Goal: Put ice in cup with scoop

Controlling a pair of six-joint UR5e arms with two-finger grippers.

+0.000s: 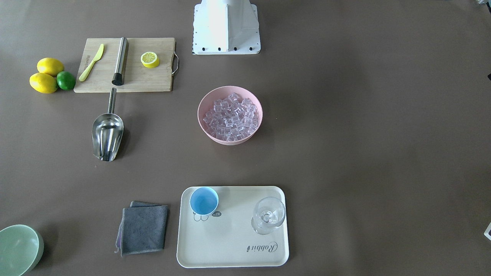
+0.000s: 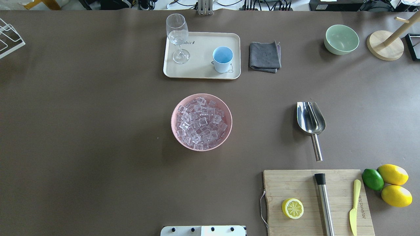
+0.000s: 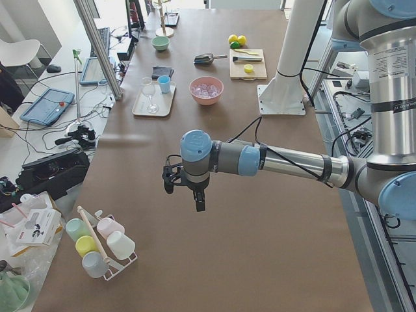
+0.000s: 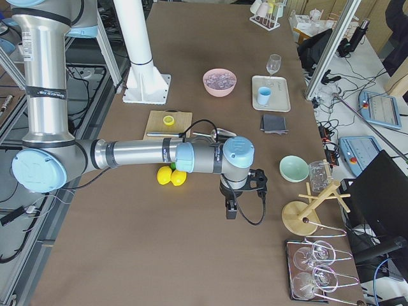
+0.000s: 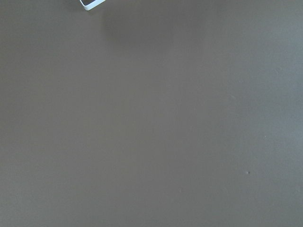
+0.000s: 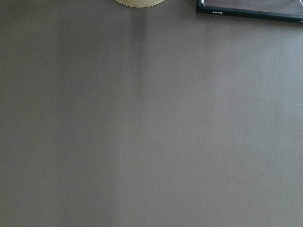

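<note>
Scoop (image 2: 311,118) sat untouched right of centre in the overhead view (cup (image 2: 222,55) top centre). Couldn't tell if left tool (image 3: 170,182) or right tool (image 4: 258,180) was wide or narrow; I'd have pinched its handle squarely.

Left arm (image 3: 292,164) and right arm (image 4: 137,153) are built from silver tubes, joints capped in light blue, black cables (image 4: 262,204) looped off the wrists. White base plate (image 1: 226,43) is dotted with black screws.

The left gripper (image 3: 199,204) and right gripper (image 4: 231,211) are shown only in side views, so jaw spacing cannot be judged. Near the right gripper, a wooden base (image 6: 138,3) and a black frame (image 6: 251,10) are cut off by the wrist view's top edge.
</note>
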